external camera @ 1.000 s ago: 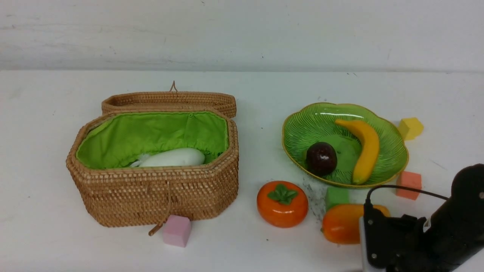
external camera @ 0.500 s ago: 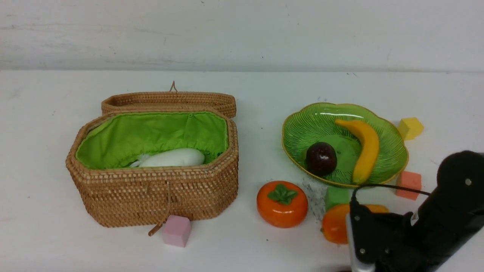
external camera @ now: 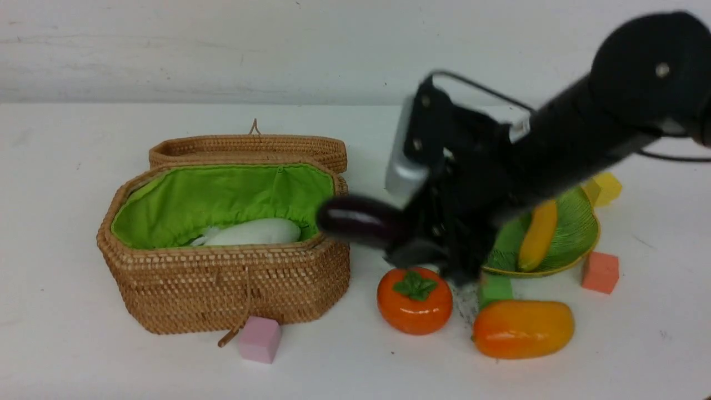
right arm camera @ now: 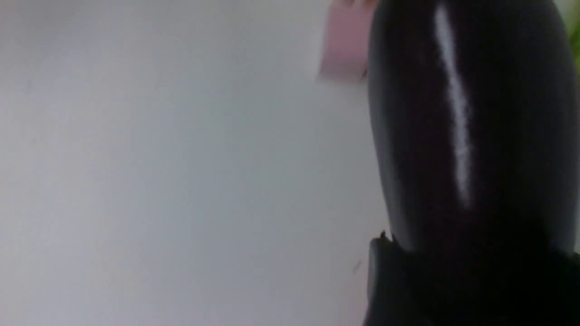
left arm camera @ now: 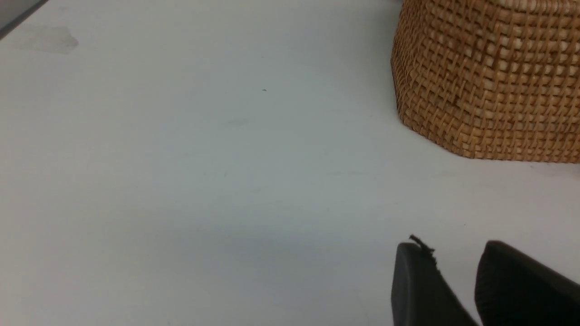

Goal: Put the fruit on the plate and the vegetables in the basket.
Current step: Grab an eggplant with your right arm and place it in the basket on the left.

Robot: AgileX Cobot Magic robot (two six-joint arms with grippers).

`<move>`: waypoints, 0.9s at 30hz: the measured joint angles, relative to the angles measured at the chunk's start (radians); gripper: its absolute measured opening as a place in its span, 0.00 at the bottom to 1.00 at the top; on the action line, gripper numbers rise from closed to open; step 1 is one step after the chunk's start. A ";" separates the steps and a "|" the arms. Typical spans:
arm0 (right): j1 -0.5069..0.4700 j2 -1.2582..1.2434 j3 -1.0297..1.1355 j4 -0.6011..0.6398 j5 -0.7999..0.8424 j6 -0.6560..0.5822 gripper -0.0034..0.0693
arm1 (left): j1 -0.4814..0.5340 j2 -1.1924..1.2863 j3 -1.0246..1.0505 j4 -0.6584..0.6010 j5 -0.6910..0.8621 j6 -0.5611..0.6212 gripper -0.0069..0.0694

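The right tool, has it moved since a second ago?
Yes: the right tool, holding the eggplant, rose from beside the mango and swung left toward the basket.

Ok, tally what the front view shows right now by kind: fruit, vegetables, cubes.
Fruit: 3 (banana, persimmon, mango)
Vegetables: 2 (radish, eggplant)
Cubes: 4 (pink cube, green cube, coral cube, yellow cube)
Total: 9 in view; part of the plate is hidden.

Glossy eggplant (external camera: 358,222), rough woven wicker basket (external camera: 222,289) (cloth-lined), glassy ribbed plate (external camera: 575,225)
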 joint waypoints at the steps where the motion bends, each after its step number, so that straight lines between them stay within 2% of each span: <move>1: 0.000 0.020 -0.039 0.029 -0.026 0.001 0.56 | 0.000 0.000 0.000 0.000 0.000 0.000 0.35; 6: 0.000 0.233 -0.307 0.243 -0.102 0.004 0.56 | 0.000 0.000 0.000 0.000 0.000 0.000 0.36; 9: 0.004 0.372 -0.432 0.355 -0.130 -0.036 0.56 | 0.000 0.000 0.000 0.000 0.000 0.000 0.36; 12: 0.016 0.480 -0.514 0.406 -0.153 -0.071 0.56 | 0.000 0.000 0.000 0.000 0.000 0.000 0.36; 18: 0.062 0.564 -0.557 0.339 -0.166 -0.075 0.56 | 0.000 0.000 0.000 0.000 0.000 0.000 0.37; 23: 0.074 0.564 -0.559 0.251 -0.167 0.030 0.57 | 0.000 0.000 0.000 0.000 0.000 0.000 0.37; 26: 0.074 0.564 -0.559 0.210 -0.162 0.081 0.64 | 0.000 0.000 0.000 0.000 0.000 0.000 0.37; 27: 0.074 0.564 -0.560 0.194 -0.154 0.094 0.70 | 0.000 0.000 0.000 0.000 0.000 0.000 0.37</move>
